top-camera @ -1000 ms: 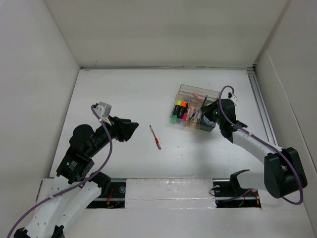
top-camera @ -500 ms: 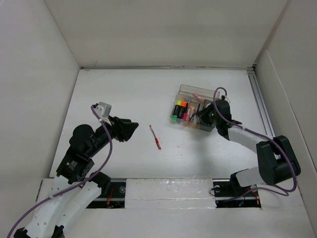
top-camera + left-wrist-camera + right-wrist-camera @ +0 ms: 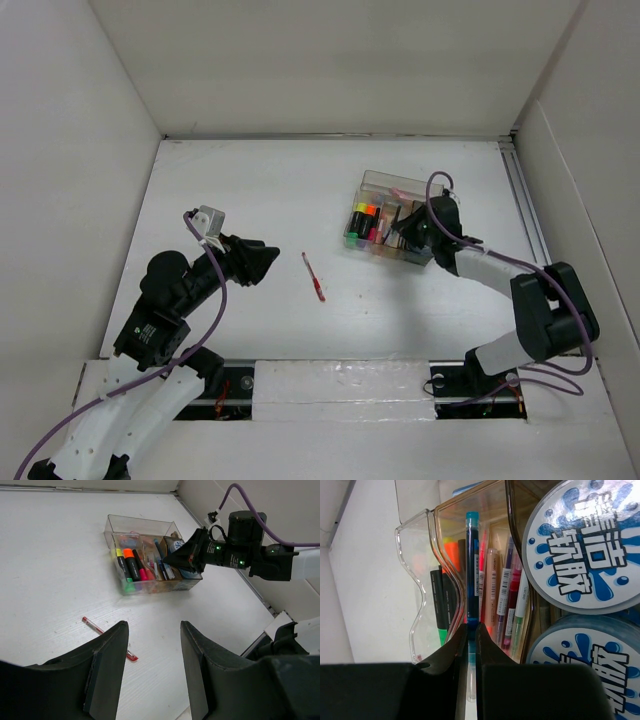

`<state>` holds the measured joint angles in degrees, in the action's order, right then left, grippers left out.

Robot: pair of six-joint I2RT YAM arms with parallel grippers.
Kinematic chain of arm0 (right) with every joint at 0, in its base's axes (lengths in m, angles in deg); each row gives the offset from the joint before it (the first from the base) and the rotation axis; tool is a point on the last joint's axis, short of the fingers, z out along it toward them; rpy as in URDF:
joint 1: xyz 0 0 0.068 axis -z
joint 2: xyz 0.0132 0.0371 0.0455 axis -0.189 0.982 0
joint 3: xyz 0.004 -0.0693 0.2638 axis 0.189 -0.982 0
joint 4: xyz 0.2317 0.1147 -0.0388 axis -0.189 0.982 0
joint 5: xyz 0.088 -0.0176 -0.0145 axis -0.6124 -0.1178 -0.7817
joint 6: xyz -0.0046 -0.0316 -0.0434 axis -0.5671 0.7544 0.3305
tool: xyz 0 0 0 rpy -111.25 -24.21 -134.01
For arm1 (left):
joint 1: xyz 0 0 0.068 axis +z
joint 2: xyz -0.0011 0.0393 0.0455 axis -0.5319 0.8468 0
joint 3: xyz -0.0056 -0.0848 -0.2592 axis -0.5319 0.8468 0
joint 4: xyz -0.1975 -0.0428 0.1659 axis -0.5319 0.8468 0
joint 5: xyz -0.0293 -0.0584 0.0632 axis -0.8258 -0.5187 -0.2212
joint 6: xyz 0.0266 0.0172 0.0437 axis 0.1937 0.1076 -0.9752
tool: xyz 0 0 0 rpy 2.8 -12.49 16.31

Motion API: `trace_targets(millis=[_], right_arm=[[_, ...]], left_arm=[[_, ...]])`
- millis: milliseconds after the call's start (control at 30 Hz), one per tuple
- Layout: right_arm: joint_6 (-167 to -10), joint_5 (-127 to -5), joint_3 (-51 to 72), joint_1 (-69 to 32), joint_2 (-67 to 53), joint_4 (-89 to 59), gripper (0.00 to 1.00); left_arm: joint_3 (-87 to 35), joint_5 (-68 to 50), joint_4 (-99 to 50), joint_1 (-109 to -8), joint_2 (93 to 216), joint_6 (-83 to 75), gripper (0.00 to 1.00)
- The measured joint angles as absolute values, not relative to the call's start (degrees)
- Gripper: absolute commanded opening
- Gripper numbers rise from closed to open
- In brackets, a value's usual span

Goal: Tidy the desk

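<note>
The desk [image 3: 240, 190] is a white tabletop with white walls around it. A clear organizer box [image 3: 385, 177] stands at the right middle, with highlighters and pens inside. My right gripper [image 3: 405, 232] is at its right side, shut on a blue pen [image 3: 472, 565] that lies along the wall of the pen compartment [image 3: 420, 580]; the jaws [image 3: 471, 626] pinch it near its middle. A red pen [image 3: 314, 277] lies loose on the desk, also visible in the left wrist view [image 3: 102, 632]. My left gripper [image 3: 268, 262] is open and empty, just left of the red pen, jaws partly apart [image 3: 153, 625].
Two blue-and-white tape rolls [image 3: 590, 550] fill the organizer's right compartment. Several pens [image 3: 507, 595] and highlighters [image 3: 442, 610] stand beside the blue pen. A metal rail [image 3: 530, 220] runs along the desk's right edge.
My right gripper has moved left and in toward the organizer's pen compartment with the blue pen. The left arm and the red pen have not moved.
</note>
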<state>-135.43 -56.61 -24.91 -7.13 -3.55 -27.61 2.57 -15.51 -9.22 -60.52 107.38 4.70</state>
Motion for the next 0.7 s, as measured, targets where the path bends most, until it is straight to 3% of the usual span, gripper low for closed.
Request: trace_targets(millis=[233,300,400,700], right_arm=[[-135.45,-56.48,-21.85,-7.19,-0.25,-28.15,0.12],[-135.63,-56.52,-21.24,-7.19,0.76,-28.29,0.26],[-135.69,-56.26,-21.15,-7.19,1.39,-28.24,0.38],[-135.69,-54.27,-21.24,-7.59,-1.47,-28.44,0.41]], left_arm=[[2.57,-15.51,-9.22,-60.52,107.45,4.70,0.43],[2.57,-15.51,-9.22,-60.52,107.47,4.70,0.43],[2.57,-15.51,-9.22,-60.52,107.49,4.68,0.43],[2.57,-15.51,-9.22,-60.52,107.49,4.70,0.42]])
